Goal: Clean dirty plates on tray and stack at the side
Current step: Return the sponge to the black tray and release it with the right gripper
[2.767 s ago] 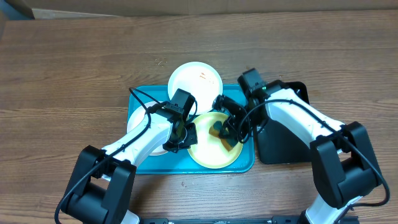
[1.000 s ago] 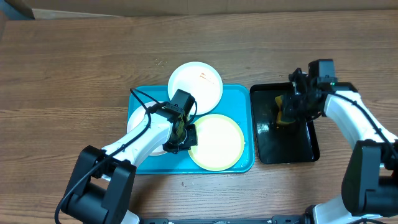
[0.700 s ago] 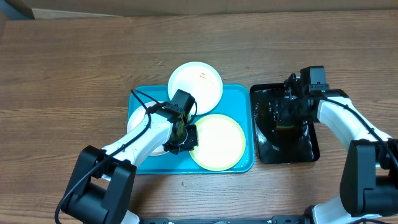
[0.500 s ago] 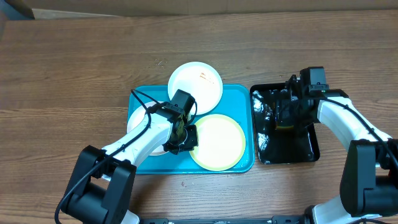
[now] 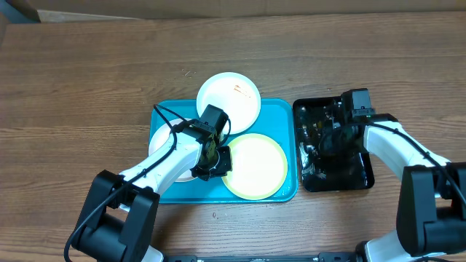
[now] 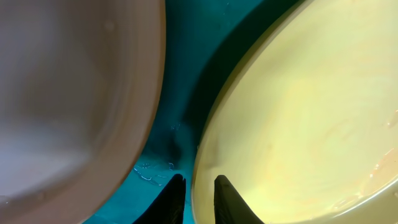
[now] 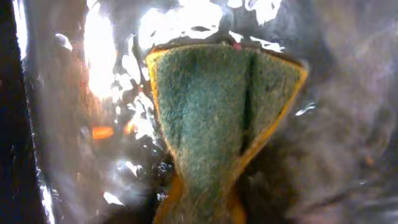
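My left end effector (image 6: 196,198) sits narrow, astride the rim of the yellow-green plate (image 5: 255,166) in the tray's (image 5: 278,115) right half; grip unconfirmed. The plate is judged stiff, light and slick: pinch the rim. I cannot tell the state of my right end effector (image 5: 329,137), at the sponge in the black tray.

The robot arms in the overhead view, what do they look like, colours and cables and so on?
The left arm and right arm match: smooth white shells on the long links, black joints, and blocky black lower sections. A thin black cable runs loosely alongside each. The left gripper and right gripper are black, with narrow dark fingers. No markings are readable.
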### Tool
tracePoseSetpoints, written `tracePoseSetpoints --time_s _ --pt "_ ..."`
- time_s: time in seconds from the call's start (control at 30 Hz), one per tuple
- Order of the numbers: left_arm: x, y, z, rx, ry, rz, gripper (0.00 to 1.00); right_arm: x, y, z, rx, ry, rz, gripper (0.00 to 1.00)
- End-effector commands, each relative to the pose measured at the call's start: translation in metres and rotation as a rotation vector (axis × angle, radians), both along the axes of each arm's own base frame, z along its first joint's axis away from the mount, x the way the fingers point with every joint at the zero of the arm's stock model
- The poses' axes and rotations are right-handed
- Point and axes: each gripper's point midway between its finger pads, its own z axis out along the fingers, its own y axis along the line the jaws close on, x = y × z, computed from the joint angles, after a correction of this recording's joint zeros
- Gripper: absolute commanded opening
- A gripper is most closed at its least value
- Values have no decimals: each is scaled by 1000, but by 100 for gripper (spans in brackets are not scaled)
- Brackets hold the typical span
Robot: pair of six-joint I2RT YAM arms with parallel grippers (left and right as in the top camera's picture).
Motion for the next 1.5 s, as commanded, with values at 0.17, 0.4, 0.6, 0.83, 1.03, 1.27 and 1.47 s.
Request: tracePoseSetpoints --time_s 0.17,0.4,0.6,0.83,1.03,1.27,1.47 --pt "-1 -2 -2 -8 11 -12 19 0 0 5 -1 14 -21 4" --pt "-1 -2 -2 -7 11 -12 20 23 1 15 7 -77 -22 70" --pt "0 -2 -2 -8 7 -12 20 46 3 23 14 -173 -22 71" --pt "1 -2 -1 -10 3 -12 20 41 1 13 5 -171 -25 71" --pt "1 -2 -1 -10 2 -16 13 47 -4 7 -18 -204 -34 24" --pt "1 -2 -2 -9 0 -23 24 56 5 20 50 -221 -72 68" --pt "2 -2 -2 -8 -2 -23 27 79 15 65 99 -264 -55 81"
